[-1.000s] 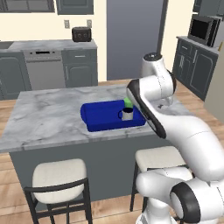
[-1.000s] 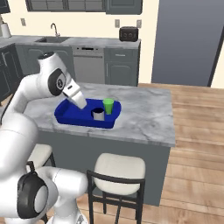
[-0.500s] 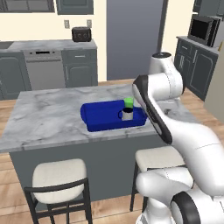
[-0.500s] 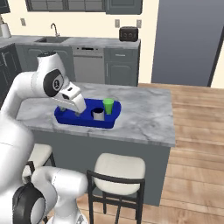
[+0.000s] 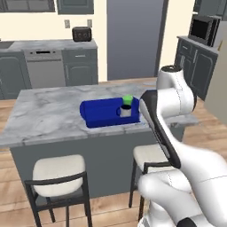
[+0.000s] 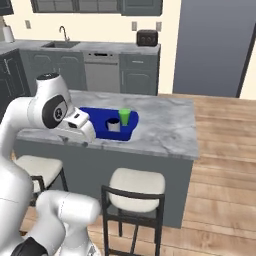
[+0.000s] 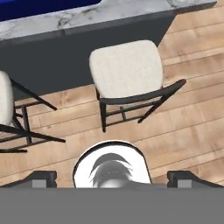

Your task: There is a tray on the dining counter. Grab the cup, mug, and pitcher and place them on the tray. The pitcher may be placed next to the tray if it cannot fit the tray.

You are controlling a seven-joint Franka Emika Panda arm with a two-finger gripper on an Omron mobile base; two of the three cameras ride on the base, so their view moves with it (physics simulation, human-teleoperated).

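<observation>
Left base view: one blue tray (image 5: 104, 113) is seen on the marble surface (image 5: 48, 119), with one green cup (image 5: 127, 99) and one mug (image 5: 125, 111) already set inside it. The pitcher is judged still to be fetched. In the hand view the pincer (image 7: 111, 178) is spread wide and empty above two stools (image 7: 124, 72).

Royal-blue tray (image 5: 99, 113), bright green cup (image 5: 127, 99), pale grey mug (image 5: 125, 111) with dark inside. White tabletop (image 5: 48, 117) veined grey over a dark grey base. Cream-seated stools (image 7: 124, 68) on dark frames; warm brown plank floor (image 7: 183, 127).
</observation>
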